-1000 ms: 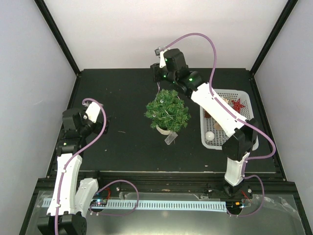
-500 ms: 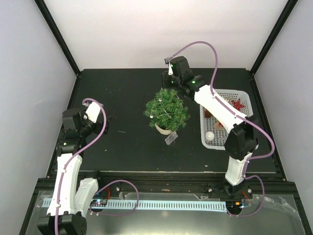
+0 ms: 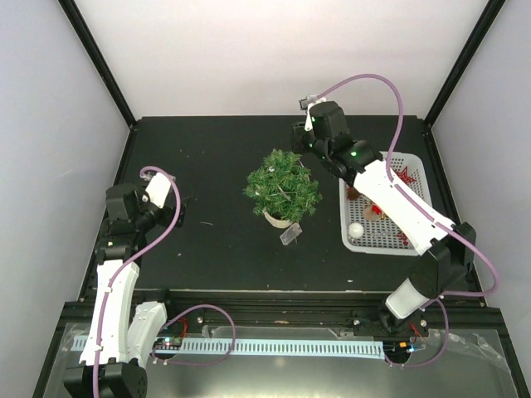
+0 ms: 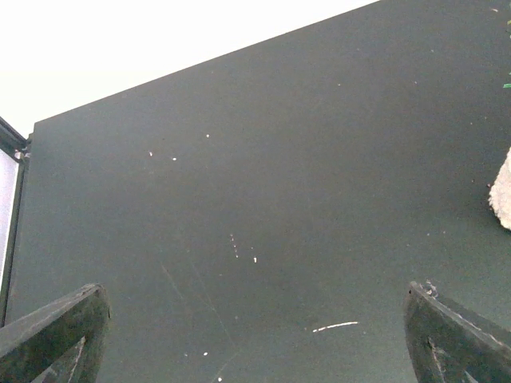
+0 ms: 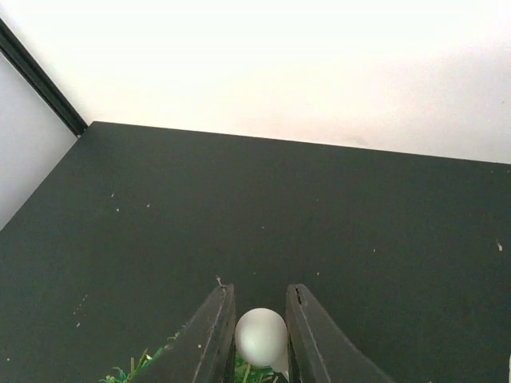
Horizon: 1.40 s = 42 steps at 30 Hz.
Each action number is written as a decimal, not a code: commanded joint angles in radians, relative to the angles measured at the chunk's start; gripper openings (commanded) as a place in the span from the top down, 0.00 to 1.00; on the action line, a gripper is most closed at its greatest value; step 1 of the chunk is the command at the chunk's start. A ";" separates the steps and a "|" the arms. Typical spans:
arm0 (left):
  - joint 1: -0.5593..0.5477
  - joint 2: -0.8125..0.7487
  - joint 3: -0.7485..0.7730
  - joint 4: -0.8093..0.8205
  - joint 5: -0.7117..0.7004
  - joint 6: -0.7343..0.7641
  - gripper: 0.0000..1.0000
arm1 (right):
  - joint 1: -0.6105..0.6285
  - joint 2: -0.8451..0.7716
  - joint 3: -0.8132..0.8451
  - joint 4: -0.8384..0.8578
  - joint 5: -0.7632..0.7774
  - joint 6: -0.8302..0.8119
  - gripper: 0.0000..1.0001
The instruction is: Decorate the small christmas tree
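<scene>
Tree [image 3: 282,184] beside right fingers [image 5: 209,339] with white ball [image 5: 260,337]

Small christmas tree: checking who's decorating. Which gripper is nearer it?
Right. The right gripper, gripping a white ball, hovers by the tree's back-right edge; the left gripper sits open, far to its left.

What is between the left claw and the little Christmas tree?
Nothing, just bare black table between the left claw and the small christmas tree, seen in the top view.
</scene>
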 commanded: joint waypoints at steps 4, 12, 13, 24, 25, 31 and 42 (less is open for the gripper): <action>0.008 0.005 0.000 0.003 0.015 -0.004 0.01 | -0.004 -0.095 -0.127 0.039 0.017 0.015 0.79; 0.008 0.013 -0.002 0.006 0.019 -0.004 0.01 | -0.002 -0.273 -0.304 0.098 -0.025 0.033 0.79; 0.009 0.013 -0.002 0.006 0.019 -0.004 0.01 | -0.002 -0.294 -0.317 0.099 -0.026 0.035 0.79; 0.008 0.013 -0.004 0.009 0.014 -0.003 0.01 | 0.019 -0.399 -0.405 0.108 -0.116 0.036 0.78; 0.009 0.012 -0.004 0.009 0.014 -0.003 0.01 | 0.023 -0.401 -0.410 0.109 -0.126 0.037 0.78; 0.008 0.013 -0.009 0.014 0.017 -0.001 0.01 | 0.074 -0.421 -0.449 0.121 -0.153 0.030 0.77; 0.009 0.006 -0.012 0.016 0.033 0.006 0.01 | 0.082 -0.531 -0.556 0.117 -0.077 0.045 0.68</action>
